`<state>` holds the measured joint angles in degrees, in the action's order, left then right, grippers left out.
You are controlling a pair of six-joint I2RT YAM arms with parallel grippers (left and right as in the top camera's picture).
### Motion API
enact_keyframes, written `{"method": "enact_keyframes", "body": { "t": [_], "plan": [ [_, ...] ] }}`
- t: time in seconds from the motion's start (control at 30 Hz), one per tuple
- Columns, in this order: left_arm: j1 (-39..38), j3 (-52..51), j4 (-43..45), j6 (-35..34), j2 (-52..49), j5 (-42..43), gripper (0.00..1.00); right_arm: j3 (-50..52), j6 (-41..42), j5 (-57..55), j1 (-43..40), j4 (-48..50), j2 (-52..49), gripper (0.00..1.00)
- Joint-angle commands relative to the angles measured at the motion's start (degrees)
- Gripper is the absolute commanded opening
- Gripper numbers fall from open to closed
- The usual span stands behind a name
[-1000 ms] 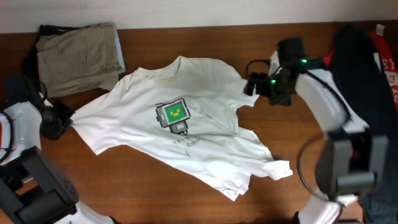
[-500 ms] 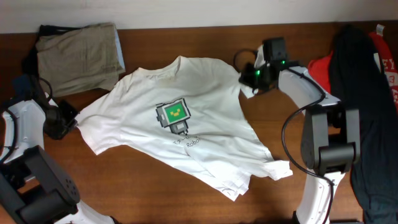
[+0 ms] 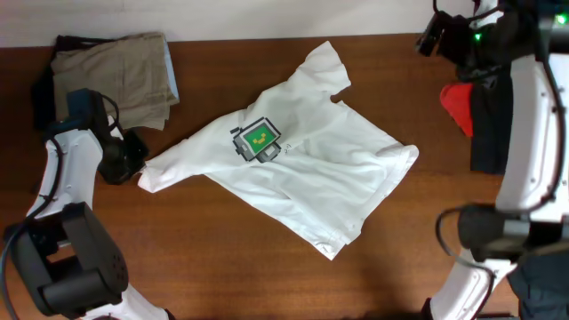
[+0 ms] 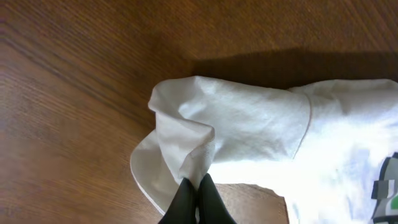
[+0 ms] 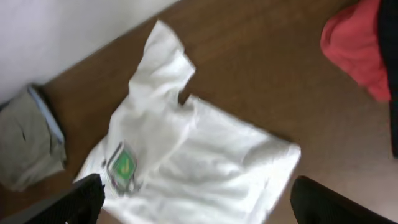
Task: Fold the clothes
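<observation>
A white short-sleeved shirt with a green square print lies crumpled on the brown table, one sleeve pointing to the far edge. My left gripper is shut on the shirt's left sleeve; the wrist view shows the black fingertips pinching white fabric. My right gripper is raised at the far right, away from the shirt, its jaws wide open and empty, with the shirt below it. A red garment and a black one lie at the right.
A folded khaki garment lies at the back left, with a dark one beneath it. The red garment also shows in the right wrist view. A white wall runs along the table's far edge.
My right gripper has lifted away from the shirt's right sleeve to the far right. The shirt has been pulled and bunched towards the far edge. My left gripper has moved right with its sleeve.
</observation>
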<state>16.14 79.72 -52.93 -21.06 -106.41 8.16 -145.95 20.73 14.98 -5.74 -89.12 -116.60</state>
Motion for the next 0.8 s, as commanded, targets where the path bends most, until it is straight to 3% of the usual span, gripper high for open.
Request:
{"method": "enact_keyframes", "body": {
  "t": [0.0,0.07,0.13,0.17,0.2,0.27,0.3,0.37,0.47,0.63,0.77],
  "plan": [
    [-0.11,-0.07,-0.13,-0.76,0.13,-1.44,0.0,-0.52,-2.08,-5.2,6.38,-8.22,10.84,0.99],
    [-0.11,-0.07,-1.46,-0.76,0.13,-4.46,0.0,2.54,-0.07,-7.02,12.04,-8.22,16.06,0.99],
    [0.04,-0.07,-4.28,-0.72,0.13,-6.05,0.45,8.44,6.05,-17.29,19.39,-8.22,23.43,0.99],
    [0.46,-0.07,-5.05,1.14,0.13,-5.99,0.78,13.14,6.38,-17.4,22.69,-8.22,26.97,0.99],
    [0.87,-0.07,-5.49,2.62,0.13,-5.84,0.96,19.52,6.38,-17.44,25.75,-8.2,29.94,0.99],
    [2.36,-0.09,-5.22,3.98,-0.39,-5.9,0.99,31.26,7.1,-17.18,28.0,-7.74,31.5,0.98],
    [3.08,-0.09,-5.2,3.98,-1.01,-5.81,0.93,36.22,8.02,-16.72,28.3,-6.19,31.39,0.99],
    [4.09,-0.09,-5.64,4.0,-3.41,-5.97,0.92,49.66,8.74,-11.34,30.32,-1.44,31.39,0.99],
    [5.4,-0.17,-5.6,4.0,-8.17,-6.05,0.92,64.96,15.69,-11.08,35.1,5.68,31.39,0.99],
    [7.48,-0.17,-1.81,3.98,-10.16,-7.58,0.84,74.66,19.45,-10.47,41.72,14.49,31.36,0.99],
    [7.67,-0.17,1.4,3.76,-10.38,-7.63,0.76,79.95,20.26,-10.27,42.05,22.49,31.32,0.99]
  ]
}}
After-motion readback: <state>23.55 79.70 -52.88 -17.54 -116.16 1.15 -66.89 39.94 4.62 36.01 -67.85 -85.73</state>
